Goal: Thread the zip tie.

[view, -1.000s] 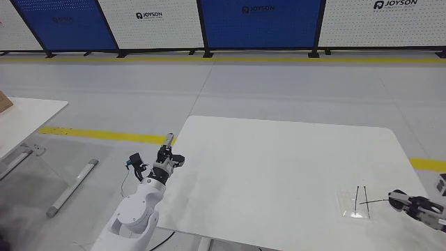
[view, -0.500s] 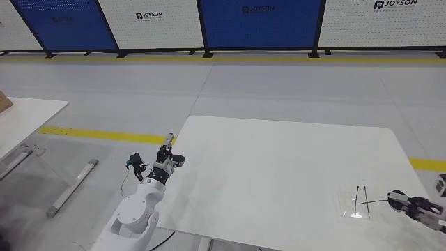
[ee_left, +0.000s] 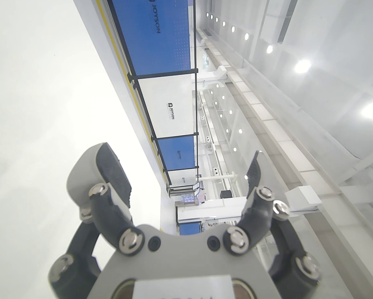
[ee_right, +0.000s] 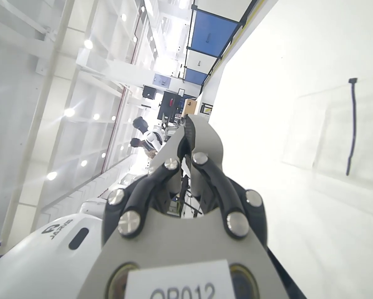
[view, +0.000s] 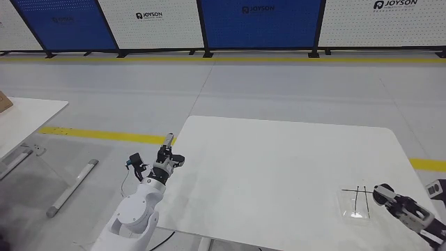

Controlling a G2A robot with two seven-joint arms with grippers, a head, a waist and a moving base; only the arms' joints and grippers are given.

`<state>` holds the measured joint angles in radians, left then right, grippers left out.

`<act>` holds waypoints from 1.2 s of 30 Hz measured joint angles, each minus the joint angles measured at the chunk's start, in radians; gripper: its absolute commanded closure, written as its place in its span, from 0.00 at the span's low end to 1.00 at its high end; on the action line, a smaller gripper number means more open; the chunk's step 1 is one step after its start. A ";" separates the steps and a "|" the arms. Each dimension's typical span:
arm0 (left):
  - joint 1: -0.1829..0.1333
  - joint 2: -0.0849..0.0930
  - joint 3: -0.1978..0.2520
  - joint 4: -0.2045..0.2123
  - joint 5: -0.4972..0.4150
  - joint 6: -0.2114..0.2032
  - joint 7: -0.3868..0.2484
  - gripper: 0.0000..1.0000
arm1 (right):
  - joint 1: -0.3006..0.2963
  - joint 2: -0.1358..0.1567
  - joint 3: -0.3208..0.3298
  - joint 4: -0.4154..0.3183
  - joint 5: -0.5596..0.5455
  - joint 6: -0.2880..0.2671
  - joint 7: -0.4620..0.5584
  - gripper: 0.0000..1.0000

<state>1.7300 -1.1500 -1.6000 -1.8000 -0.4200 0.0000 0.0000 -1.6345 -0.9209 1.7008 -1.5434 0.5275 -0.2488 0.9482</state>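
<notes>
In the top view my right gripper [view: 377,193] is near the table's right front corner, shut on a thin black zip tie [view: 352,191] that sticks out sideways from it over a clear tray [view: 346,211]. Two more black zip ties lie in that tray, crossed by the held one. The right wrist view has the shut gripper [ee_right: 188,127] and a lying zip tie [ee_right: 352,125] inside the clear tray [ee_right: 302,132]. My left gripper [view: 167,141] rests at the table's left edge. It is open [ee_left: 183,154] with nothing between its fingers.
The white table [view: 279,174] is bare apart from the tray. Blue and white pegboard panels [view: 261,10] stand behind a yellow floor line. Another white table [view: 28,115] stands off to the left.
My right gripper has moved a little leftward and farther onto the table with the zip tie, which now crosses the ties lying in the tray. The left arm has not moved.
</notes>
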 measured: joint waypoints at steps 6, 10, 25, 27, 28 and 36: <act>0.000 0.000 0.000 0.000 0.000 0.000 0.000 0.00 | 0.000 0.000 0.000 0.000 0.000 0.000 0.000 1.00; 0.000 0.000 0.000 0.000 0.000 0.000 0.000 0.00 | -0.004 -0.005 -0.010 -0.009 0.023 -0.008 -0.024 1.00; 0.000 0.000 0.000 0.000 0.000 0.000 0.000 0.00 | -0.070 -0.045 -0.113 -0.170 0.105 -0.091 -0.245 1.00; 0.000 0.000 0.000 0.000 0.000 0.000 0.000 0.00 | -0.070 -0.045 -0.113 -0.170 0.105 -0.091 -0.245 1.00; -0.002 0.000 0.001 -0.003 0.000 -0.002 -0.001 0.00 | -0.070 -0.045 -0.113 -0.170 0.105 -0.091 -0.245 1.00; -0.048 -0.009 0.142 -0.072 0.089 0.024 -0.093 0.00 | -0.070 -0.045 -0.113 -0.170 0.105 -0.091 -0.245 1.00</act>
<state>1.6820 -1.1592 -1.4584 -1.8718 -0.3310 0.0241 -0.0931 -1.7042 -0.9661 1.5881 -1.7132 0.6323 -0.3400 0.7027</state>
